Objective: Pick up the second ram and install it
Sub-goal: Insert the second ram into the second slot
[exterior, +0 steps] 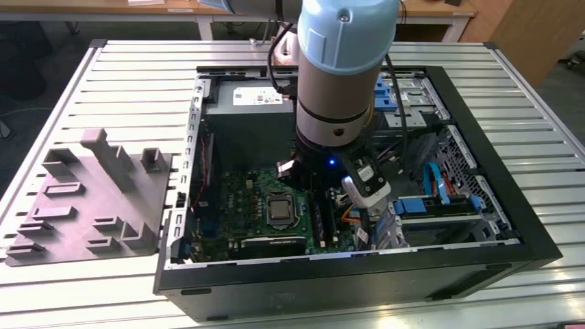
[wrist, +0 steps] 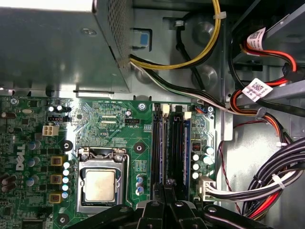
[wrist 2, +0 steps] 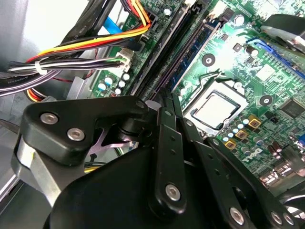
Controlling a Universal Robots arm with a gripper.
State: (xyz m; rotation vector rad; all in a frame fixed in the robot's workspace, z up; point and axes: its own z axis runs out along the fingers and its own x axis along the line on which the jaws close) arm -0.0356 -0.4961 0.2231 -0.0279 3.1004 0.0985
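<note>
The end effector (wrist 2: 164, 99) is held over the second ram (wrist 2: 190, 53), stood edgewise in its slot (wrist: 165, 110), presumably for seating; whether it is pinched cannot be told.

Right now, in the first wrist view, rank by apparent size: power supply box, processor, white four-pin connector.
1. power supply box: largest by far, though it likely stands nearer the camera than the motherboard.
2. processor.
3. white four-pin connector: smallest.
</note>
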